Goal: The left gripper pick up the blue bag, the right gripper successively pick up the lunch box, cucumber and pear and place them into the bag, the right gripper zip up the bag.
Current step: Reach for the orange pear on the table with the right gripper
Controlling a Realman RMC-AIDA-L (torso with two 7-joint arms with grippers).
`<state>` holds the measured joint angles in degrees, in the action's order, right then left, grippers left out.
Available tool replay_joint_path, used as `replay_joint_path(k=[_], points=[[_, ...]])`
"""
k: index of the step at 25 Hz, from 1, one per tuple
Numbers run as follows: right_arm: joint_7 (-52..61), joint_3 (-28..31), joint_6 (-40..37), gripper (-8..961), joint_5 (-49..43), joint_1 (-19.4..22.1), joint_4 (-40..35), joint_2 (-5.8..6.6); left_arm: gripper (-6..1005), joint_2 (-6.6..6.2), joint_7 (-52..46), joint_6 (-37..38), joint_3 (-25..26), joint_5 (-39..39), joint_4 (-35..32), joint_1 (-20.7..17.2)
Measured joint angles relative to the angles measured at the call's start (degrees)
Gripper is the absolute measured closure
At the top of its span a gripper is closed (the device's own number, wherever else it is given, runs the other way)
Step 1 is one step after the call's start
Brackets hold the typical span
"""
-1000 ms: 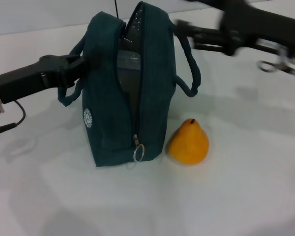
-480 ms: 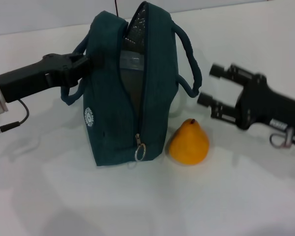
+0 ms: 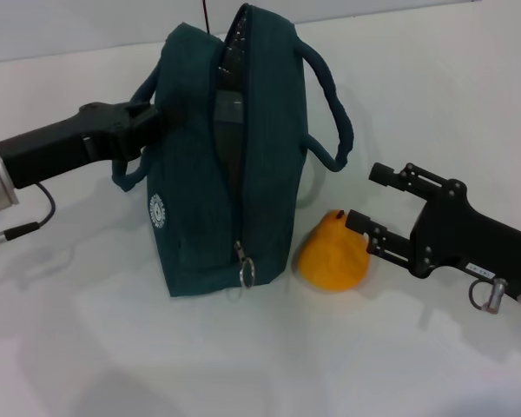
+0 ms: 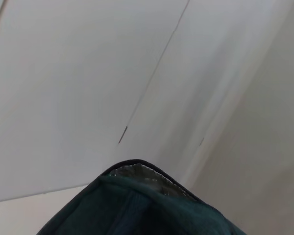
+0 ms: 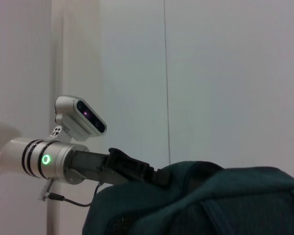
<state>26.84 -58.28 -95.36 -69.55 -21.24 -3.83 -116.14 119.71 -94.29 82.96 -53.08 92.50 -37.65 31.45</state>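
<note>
Near the tabletop centre, the bag stands upright with its zip open along the top. At its left side, the left tool pinches the bag fabric by one handle, holding it steady. Just right of the bag base, the pear rests on the tabletop. The right tool is spread, its fingers reaching in from the right near the top of the pear.
</note>
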Motion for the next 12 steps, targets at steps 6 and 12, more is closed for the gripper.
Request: replay_joint_path(k=[6, 12], points=[[-0.2, -0.1, 3.1, 341, 0.0, -0.5, 0.6, -0.05, 935, 0.00, 0.4, 0.1, 0.0, -0.1, 0.4, 0.0], [0.1, -0.2, 4.7, 364, 0.0, -1.7, 1.9, -0.05, 934, 0.00, 0.5, 0.1, 0.0, -0.1, 0.6, 0.0]])
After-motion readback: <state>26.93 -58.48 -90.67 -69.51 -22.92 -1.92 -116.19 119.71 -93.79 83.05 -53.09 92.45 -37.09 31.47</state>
